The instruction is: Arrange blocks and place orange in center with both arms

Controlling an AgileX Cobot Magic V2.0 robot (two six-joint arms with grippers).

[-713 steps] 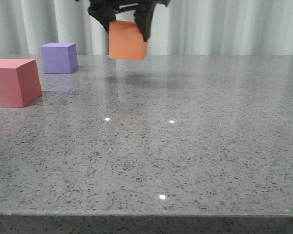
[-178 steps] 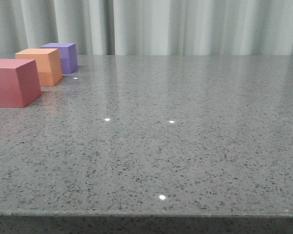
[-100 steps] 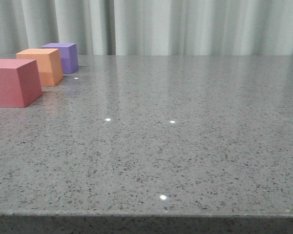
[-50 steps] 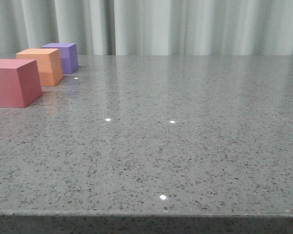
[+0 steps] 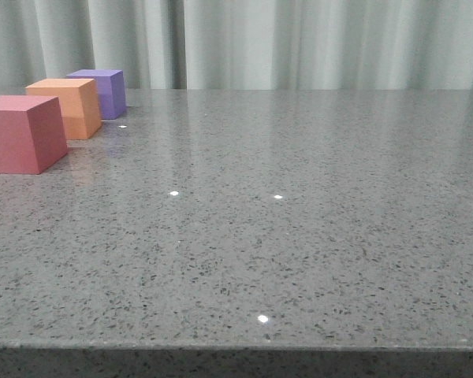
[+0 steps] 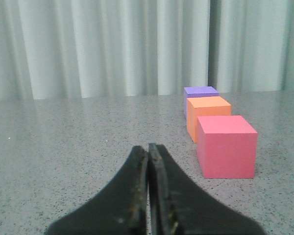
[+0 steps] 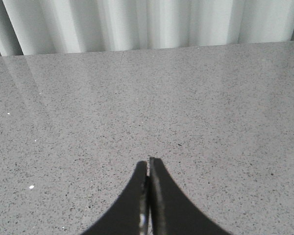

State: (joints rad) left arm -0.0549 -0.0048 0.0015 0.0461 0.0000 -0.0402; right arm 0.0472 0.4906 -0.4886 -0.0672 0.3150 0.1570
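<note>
The front camera sits low, looking forward across the surface (image 5: 299,236). Each wrist camera looks out past its tool; front and left-wrist views share the three blocks (image 6: 220,132).

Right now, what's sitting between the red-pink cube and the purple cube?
The orange cube sits between the red-pink cube and the purple cube, the three forming one row. Both the front view and the left wrist view show this.

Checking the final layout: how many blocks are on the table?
3, in one row at the table's left: red-pink block nearest, orange block in the middle, purple block farthest.
</note>
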